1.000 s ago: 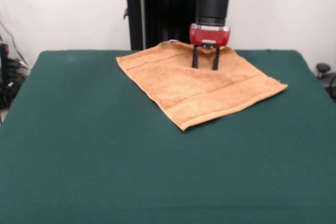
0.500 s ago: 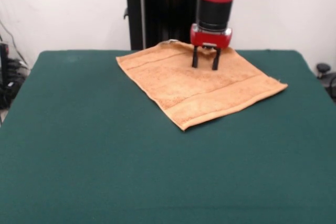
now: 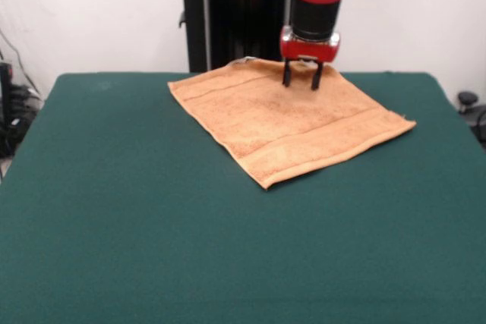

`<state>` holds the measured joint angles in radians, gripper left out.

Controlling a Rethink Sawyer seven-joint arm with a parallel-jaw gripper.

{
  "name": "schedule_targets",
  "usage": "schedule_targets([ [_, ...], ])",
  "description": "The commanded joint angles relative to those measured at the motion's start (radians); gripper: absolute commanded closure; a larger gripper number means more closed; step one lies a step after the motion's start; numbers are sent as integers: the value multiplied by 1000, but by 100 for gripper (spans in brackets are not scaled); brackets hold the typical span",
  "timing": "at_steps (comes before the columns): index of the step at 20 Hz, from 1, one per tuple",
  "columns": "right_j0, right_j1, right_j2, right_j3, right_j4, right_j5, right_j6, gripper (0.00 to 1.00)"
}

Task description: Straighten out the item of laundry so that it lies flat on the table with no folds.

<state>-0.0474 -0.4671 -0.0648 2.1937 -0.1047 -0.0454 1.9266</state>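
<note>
The item of laundry, an orange-tan towel (image 3: 285, 121), lies spread out on the green table (image 3: 152, 225), at its far middle, turned like a diamond. Woven border bands run along two of its sides, and a small white label (image 3: 244, 59) shows at its far corner. No folds are visible on it. My gripper (image 3: 301, 84) hangs over the towel's far part, near the back corner. It is open, with its two black fingers (image 3: 287, 77) apart and nothing between them. Whether the tips touch the cloth is unclear.
The black pedestal (image 3: 228, 20) stands right behind the towel's far corner. Cables and dark gear (image 3: 11, 111) sit off the table's left side, and a dark knob-like object (image 3: 467, 100) off its right side.
The gripper has turned but otherwise barely moved. The towel has stayed where it was.
</note>
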Motion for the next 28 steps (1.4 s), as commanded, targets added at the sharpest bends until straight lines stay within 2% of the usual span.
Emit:
schedule_targets([
  [1,6,-19,100,-113,7,143,64,0],
  [14,23,1,83,-117,-2,97,83,0],
  [17,43,-22,65,-117,0,205,54,0],
  [20,-3,-103,117,-2,45,409,72,0],
  [24,-19,-173,143,71,49,465,90,0],
  [28,-45,-130,167,68,55,507,88,0],
])
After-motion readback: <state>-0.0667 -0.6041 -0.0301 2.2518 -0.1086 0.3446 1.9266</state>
